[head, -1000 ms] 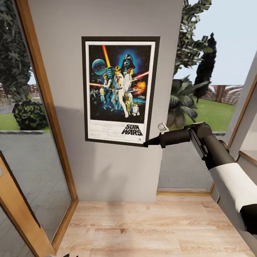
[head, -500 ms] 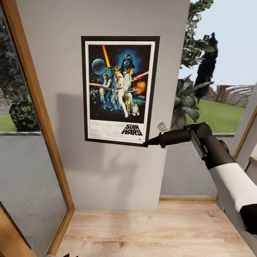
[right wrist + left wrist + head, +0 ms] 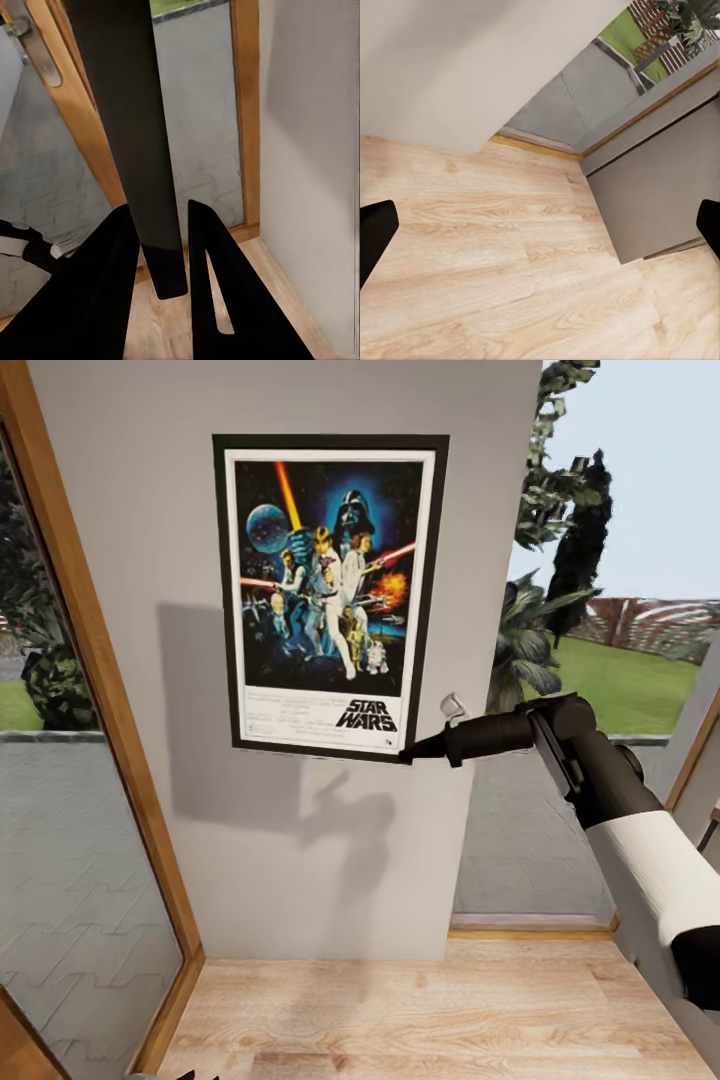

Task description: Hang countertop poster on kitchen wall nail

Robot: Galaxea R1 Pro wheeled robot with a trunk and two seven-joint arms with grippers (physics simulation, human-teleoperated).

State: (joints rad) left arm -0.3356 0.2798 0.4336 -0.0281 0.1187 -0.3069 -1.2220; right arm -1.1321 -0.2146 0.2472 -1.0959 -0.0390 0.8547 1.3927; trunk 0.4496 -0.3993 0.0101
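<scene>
The Star Wars poster stands upright in front of the pale-grey wall, with black frame, white border and lettering at the bottom. My right gripper is shut on its lower right corner. In the right wrist view the black frame edge runs between the two fingers of that gripper. My left gripper is open over the wooden floor, holding nothing. No nail is visible on the wall; any behind the poster is hidden. The countertop is out of view.
A wood-framed glass pane borders the wall on the left, and a window onto the garden on the right. Light wooden floor lies below. A grey panel stands on the floor by the left gripper.
The whole view has shifted, so the camera moved nearer the wall. The poster shows larger and a little higher, still held at its lower right corner.
</scene>
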